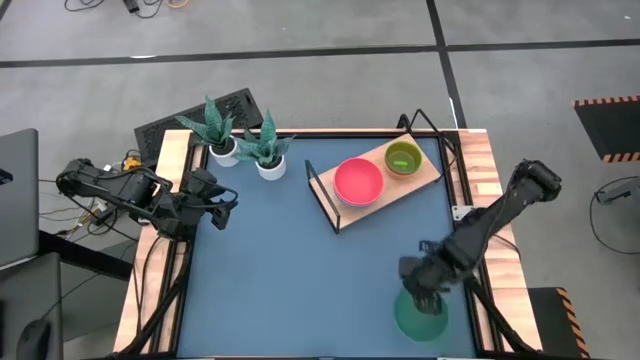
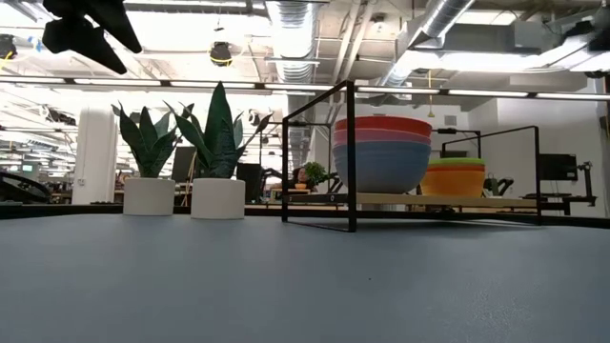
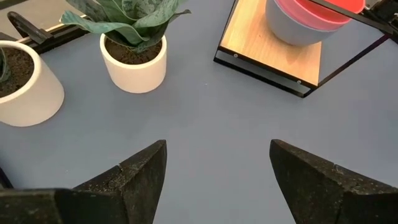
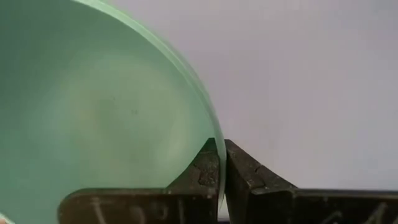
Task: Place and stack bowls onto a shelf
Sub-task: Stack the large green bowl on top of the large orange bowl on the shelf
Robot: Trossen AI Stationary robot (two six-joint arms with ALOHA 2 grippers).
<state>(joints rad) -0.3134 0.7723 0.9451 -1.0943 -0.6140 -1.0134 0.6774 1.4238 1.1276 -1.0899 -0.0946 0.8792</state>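
Note:
The dark green bowl (image 1: 421, 314) is at the near right of the blue table, with my right gripper (image 1: 425, 285) shut on its rim from above. In the right wrist view the bowl's pale green inside (image 4: 93, 112) fills the picture's left. The shelf (image 1: 395, 190) stands at the far middle-right and carries a stack of larger bowls with a pink inside on top (image 1: 358, 181), and beside it a stack of small bowls with a lime green one on top (image 1: 403, 157). My left gripper (image 1: 222, 205) waits open at the table's left edge, holding nothing. My right gripper pinches the dark green bowl's rim (image 4: 214, 127) between its two fingers, one finger (image 4: 202, 168) inside the bowl and the other (image 4: 249, 171) outside. The fingers point down from above. Whether the bowl is clear of the table I cannot tell.
Two white pots with spiky green plants (image 1: 222, 130) (image 1: 268, 150) stand at the far left, close to the shelf's left end. The shelf's black wire frame (image 2: 351, 157) rises above the board. Bare blue table (image 1: 290, 280) lies between the arms.

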